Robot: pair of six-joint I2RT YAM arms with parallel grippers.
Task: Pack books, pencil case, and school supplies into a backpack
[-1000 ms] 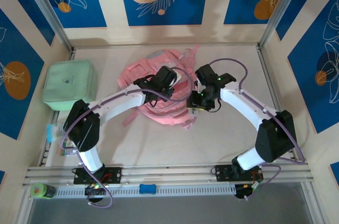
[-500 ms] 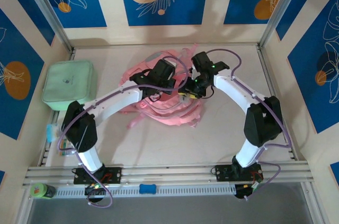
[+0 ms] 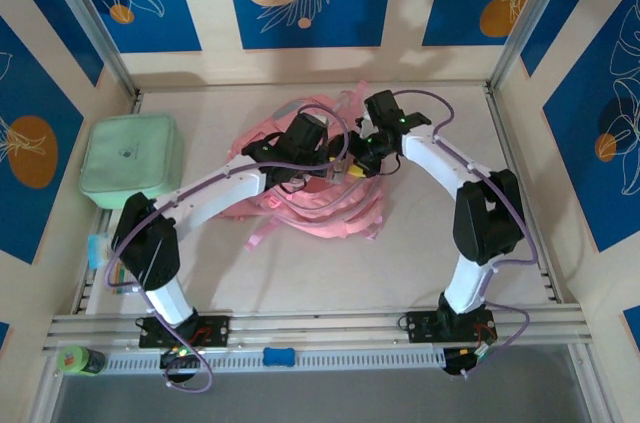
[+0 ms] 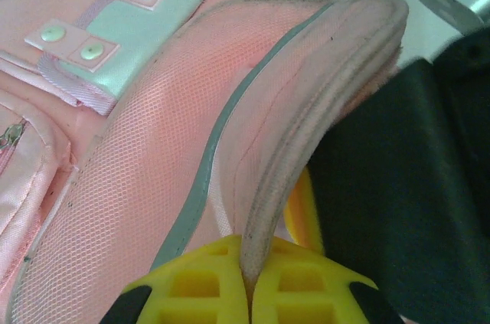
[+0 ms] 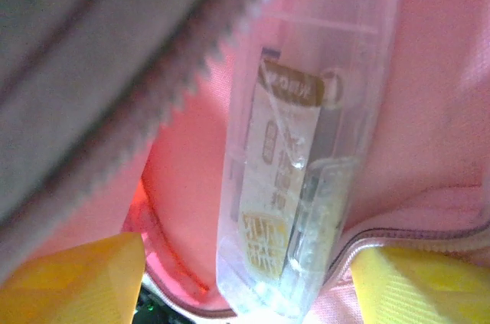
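Two grips differ: left gripper [image 4: 246, 297] pinches the pink fabric backpack's [image 4: 130, 186] padded rim [image 4: 321, 86]. Right gripper [image 5: 245, 282] gapes around a clear plastic box [image 5: 298, 163].

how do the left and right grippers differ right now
The left gripper is shut, pinching the padded edge of the backpack between its fingers; the right gripper is open, its fingers spread either side of a clear plastic packet. The left one works from the bag's mesh outside; the right one reaches into its pink interior. Both have yellow fingertips.
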